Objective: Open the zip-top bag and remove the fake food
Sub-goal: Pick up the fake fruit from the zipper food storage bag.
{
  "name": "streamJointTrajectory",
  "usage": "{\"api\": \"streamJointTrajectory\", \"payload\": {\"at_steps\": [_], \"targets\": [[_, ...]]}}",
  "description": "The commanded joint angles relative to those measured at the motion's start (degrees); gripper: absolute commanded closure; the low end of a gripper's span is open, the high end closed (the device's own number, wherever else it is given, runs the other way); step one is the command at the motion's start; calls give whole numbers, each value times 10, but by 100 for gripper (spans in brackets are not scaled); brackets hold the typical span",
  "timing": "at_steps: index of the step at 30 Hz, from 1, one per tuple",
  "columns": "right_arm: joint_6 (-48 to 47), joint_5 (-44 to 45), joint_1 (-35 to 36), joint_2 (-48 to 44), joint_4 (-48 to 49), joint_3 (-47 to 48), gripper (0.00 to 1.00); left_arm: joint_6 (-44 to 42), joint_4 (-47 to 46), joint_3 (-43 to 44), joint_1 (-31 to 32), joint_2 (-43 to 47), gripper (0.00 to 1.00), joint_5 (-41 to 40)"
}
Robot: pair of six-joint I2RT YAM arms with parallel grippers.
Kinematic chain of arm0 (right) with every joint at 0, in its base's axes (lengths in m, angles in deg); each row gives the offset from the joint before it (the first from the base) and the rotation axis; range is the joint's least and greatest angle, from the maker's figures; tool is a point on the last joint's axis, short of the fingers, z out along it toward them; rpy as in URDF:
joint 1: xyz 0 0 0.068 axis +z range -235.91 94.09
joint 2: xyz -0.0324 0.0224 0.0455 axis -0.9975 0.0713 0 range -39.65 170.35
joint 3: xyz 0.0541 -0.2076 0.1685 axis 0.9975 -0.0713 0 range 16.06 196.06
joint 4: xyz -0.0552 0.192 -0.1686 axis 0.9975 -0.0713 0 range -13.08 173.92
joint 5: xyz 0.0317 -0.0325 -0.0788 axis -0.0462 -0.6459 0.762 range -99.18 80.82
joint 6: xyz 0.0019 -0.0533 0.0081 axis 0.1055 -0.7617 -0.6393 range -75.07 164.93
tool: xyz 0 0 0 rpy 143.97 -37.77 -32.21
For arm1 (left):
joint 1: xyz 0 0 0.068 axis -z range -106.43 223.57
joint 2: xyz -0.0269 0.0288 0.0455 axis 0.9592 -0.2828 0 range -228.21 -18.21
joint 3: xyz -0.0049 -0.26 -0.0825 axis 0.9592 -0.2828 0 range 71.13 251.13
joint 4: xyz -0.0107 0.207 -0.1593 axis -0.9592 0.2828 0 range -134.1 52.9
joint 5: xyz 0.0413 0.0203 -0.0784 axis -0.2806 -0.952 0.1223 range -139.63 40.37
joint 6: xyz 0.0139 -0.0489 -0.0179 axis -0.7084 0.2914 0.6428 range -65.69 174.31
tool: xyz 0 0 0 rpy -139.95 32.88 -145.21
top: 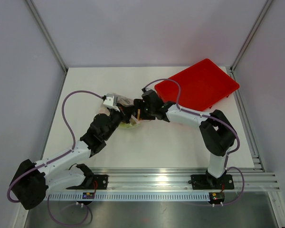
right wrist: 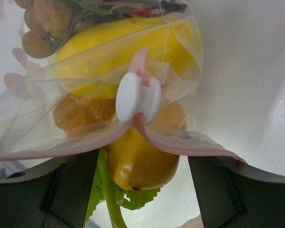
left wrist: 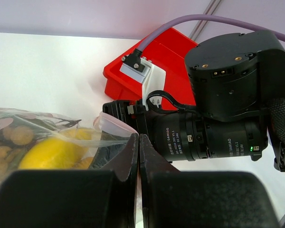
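Wrist views are giving what the overhead camera is hiding. From above, the zip-top bag [top: 119, 101] is showing only as a crumpled patch left of centre on the table [top: 180, 142], mostly covered by the two grippers meeting over it, with the red tray [top: 199, 85] lying well apart at the far right corner.

The right wrist camera is looking straight into the bag's mouth. The pink zip strip [right wrist: 180, 142] is sagging apart below the white slider [right wrist: 137, 95]. The fake food [right wrist: 133, 42] is sitting inside: yellow and orange pieces, tan balls [right wrist: 42, 23] and a green celery stalk [right wrist: 104, 190]. The right gripper [right wrist: 142, 185] is standing with its jaws wide, the mouth of the bag between them.

The left wrist camera is showing the left gripper [left wrist: 139, 147] with its jaws pressed together, the bag's clear film running into the seam.

Both arms are reaching forward and inward, their wrists facing each other closely over the bag.
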Motion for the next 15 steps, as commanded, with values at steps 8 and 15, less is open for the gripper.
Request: {"api": "streamJointTrajectory", "payload": {"at_steps": [8, 15], "targets": [[-5, 0, 6, -8, 1, 11, 31, 27, -39, 1, -1, 21, 100, -48], [7, -23, 5, -27, 28, -8, 34, 22, -31, 5, -2, 12, 100, -46]]}}
